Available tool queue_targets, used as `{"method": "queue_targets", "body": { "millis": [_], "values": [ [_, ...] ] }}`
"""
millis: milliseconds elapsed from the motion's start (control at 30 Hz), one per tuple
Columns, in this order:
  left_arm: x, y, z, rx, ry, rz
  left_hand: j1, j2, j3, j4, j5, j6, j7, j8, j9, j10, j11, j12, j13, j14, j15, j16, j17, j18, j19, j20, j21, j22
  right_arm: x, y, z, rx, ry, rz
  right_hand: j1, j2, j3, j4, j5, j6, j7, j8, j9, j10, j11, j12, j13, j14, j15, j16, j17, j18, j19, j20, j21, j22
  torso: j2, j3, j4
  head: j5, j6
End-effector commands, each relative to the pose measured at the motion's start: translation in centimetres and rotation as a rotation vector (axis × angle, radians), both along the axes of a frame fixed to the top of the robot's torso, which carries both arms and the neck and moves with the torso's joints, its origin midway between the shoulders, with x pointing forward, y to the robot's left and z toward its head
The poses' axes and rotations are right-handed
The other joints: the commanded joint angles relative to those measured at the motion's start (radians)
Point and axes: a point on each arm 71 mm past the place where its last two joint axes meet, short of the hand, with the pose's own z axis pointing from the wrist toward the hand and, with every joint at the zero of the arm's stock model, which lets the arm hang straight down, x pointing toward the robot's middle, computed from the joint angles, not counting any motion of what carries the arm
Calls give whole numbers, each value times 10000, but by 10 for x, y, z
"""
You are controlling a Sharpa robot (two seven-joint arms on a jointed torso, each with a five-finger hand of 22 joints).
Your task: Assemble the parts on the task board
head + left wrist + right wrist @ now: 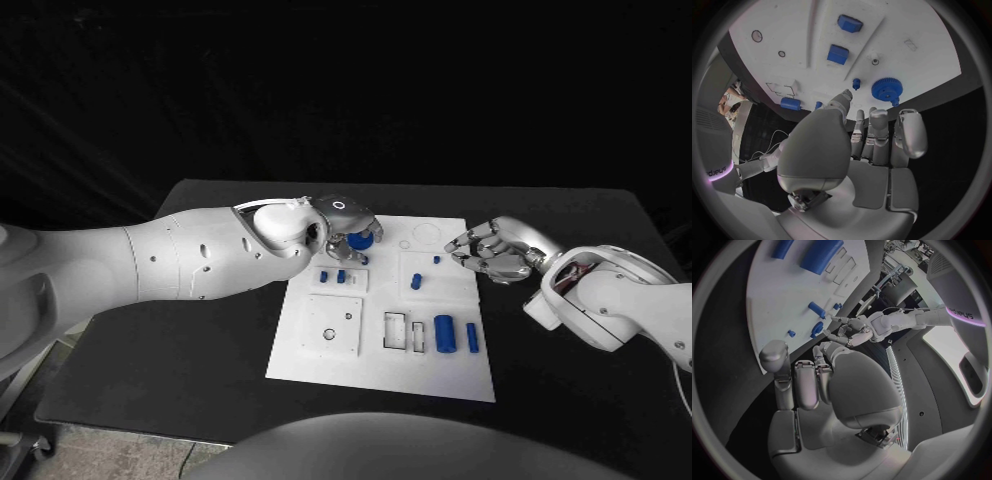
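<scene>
two robot hands, perhaps eight blue parts [446, 332]

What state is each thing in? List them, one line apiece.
Left robot hand: over the board's far left corner, holding nothing.
Right robot hand: fingers curled in, empty, at the board's right edge.
Blue gear: flat on the board, near the left fingertips.
Two blue cylinders: lying loose, side by side.
Task board: flat on the table.

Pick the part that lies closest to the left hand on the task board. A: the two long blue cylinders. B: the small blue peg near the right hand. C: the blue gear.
C: the left hand hovers right beside the blue gear at the task board's far edge, nothing visibly held.
</scene>
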Motion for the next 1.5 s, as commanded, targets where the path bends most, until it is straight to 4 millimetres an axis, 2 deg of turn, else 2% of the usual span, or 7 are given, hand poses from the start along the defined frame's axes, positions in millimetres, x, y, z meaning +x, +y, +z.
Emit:
{"method": "queue_targets", "body": {
  "millis": [33, 333, 900, 1333, 1500],
  "values": [
    [-1, -2, -4, 195, 276, -109, -80, 22, 30, -65, 71, 137, 8, 79, -22, 98, -26, 123, 55, -36, 0, 92, 21, -91, 128, 9, 116, 1820, 0, 0, 1, 65, -120, 51, 25, -50, 76, -8, 35, 66, 1, 47, 10, 3, 48, -23, 690, 381, 47, 31, 773, 57, 11, 48, 54, 832, 7, 1, 4, -2, 2],
    [-2, -2, -14, 110, 472, -80, -78, 67, 146, -129, 302, 356, 83, 238, -37, 179, -49, 334, 157, 96, -13, 301, 147, -126, 237, 4, 273, 1868, -1, 1, 1, 64, -27, 128, 20, -48, 87, -12, 48, 92, 4, 59, 15, 4, 55, -23, 689, 382, 50, 31, 772, 56, 13, 50, 55, 837, 6, -3, 2, -42, 2],
    [0, -5, -24, -6, 550, -89, -61, 200, 382, -189, 652, 628, 195, 489, -8, 305, -93, 456, 180, 166, -53, 463, 161, -148, 311, -13, 384, 1900, -2, 2, -1, -31, 229, 215, 17, -46, 102, -22, 60, 124, 7, 75, 21, -3, 60, -29, 681, 377, 54, 12, 755, 58, 10, 53, 39, 838, 1, -2, 8, -12, 2],
    [3, -5, -26, -214, 613, -79, 35, 281, 754, -378, 928, 1099, 329, 902, 83, 974, -327, 561, 76, 242, -212, 616, 123, -207, 473, -52, 648, 1980, 0, -1, -3, -136, 347, 138, 19, -41, 112, -27, 64, 137, 8, 81, 23, -18, 61, -43, 666, 373, 56, 0, 745, 62, 3, 53, 16, 834, -4, 5, 6, -31, 2],
    [2, -4, -26, -109, 648, -90, 6, 219, 856, -449, 922, 1145, 318, 975, 80, 1391, -415, 574, -8, 289, -271, 681, 111, -235, 542, -62, 763, 2014, 0, -1, -3, -157, 363, 118, 23, -37, 123, -34, 68, 146, 9, 85, 25, -28, 63, -51, 657, 370, 58, -8, 739, 66, -5, 55, -9, 830, -5, 0, 9, -36, 2]
  ]
}}
